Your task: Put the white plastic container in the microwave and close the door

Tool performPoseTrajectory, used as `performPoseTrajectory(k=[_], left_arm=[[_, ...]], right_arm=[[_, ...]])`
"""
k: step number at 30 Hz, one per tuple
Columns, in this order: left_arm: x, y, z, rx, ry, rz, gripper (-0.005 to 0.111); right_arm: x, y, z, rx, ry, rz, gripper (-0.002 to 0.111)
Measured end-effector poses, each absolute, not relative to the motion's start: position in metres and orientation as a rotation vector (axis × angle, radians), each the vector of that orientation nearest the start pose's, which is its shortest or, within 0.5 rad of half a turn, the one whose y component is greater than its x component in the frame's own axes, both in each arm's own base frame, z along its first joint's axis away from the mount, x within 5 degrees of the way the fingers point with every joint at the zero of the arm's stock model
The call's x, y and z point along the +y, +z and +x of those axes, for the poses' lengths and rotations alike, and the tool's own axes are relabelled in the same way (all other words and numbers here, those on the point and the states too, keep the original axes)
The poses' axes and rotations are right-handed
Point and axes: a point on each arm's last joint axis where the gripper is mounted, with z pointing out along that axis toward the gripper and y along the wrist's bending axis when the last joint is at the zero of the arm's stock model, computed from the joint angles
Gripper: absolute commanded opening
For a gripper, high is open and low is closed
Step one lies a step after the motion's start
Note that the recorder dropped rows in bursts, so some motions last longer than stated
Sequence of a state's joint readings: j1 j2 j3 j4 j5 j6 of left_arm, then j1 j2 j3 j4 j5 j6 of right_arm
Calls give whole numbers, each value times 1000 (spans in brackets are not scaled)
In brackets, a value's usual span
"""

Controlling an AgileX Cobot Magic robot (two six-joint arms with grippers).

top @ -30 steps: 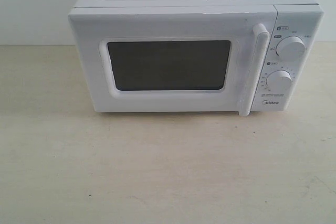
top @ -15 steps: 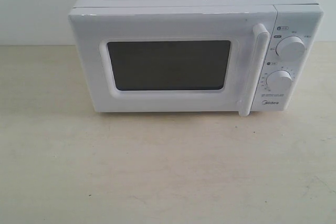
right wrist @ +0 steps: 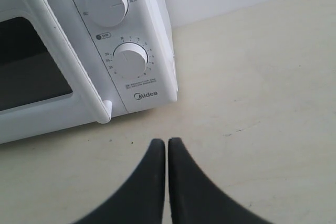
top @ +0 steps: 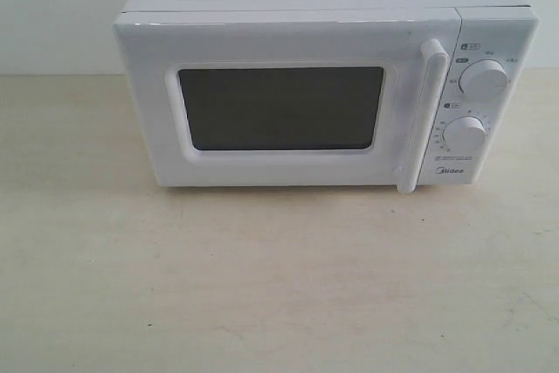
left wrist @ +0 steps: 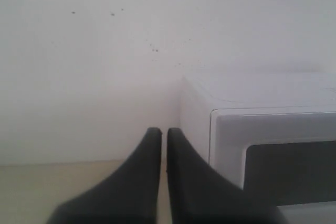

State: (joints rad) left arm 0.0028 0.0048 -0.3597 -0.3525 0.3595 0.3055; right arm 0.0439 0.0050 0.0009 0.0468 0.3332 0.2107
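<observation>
Item: the microwave (top: 323, 93). It stands on a pale table (top: 262, 286), front toward the exterior camera.

Item: the door (top: 284, 111). It sits flush with the microwave's front. Its bar handle (top: 424, 115) runs vertically along the edge next to the control panel, just beside the two knobs (top: 483, 79).

Item: the white plastic container. It appears in none of the three views. Its place relative to the microwave cannot be told, and the dark door window shows nothing inside.

Item: right gripper (right wrist: 167, 142). The jaws are together with only a sliver between them, and they grip nothing. It hangs over the table in front of the microwave's control-panel corner, with the handle near and angled off to one side.

Item: left gripper (left wrist: 164, 135). The jaws are pressed together and empty. It is at the microwave's opposite, hinge-side corner, facing the wall (left wrist: 79, 77) beside that corner.

Governing relation: the handle lies on the control-panel side of the microwave, so the right gripper looks the nearer one for pulling the door. Its jaws would need to part across the handle's upright axis. Neither arm appears in the exterior view.
</observation>
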Motion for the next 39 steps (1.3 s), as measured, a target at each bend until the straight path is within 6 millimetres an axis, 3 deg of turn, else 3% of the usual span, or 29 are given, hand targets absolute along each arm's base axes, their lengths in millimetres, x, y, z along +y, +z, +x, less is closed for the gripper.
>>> performPoseTrajectory(k=[7, 16, 31, 39], left_arm=[[-6, 250, 46, 1516, -149, -54, 4], [-6, 201, 56, 1644, -208, -129, 4], [-4, 203, 56, 1611, -173, -121, 4], [-2, 193, 56, 1712, -78, -76, 4]], right_arm=[[4, 183, 54, 1819, 225, 182, 0], [4, 183, 54, 1817, 225, 182, 0], [4, 183, 54, 1817, 225, 182, 0], [4, 183, 54, 1817, 225, 182, 0]])
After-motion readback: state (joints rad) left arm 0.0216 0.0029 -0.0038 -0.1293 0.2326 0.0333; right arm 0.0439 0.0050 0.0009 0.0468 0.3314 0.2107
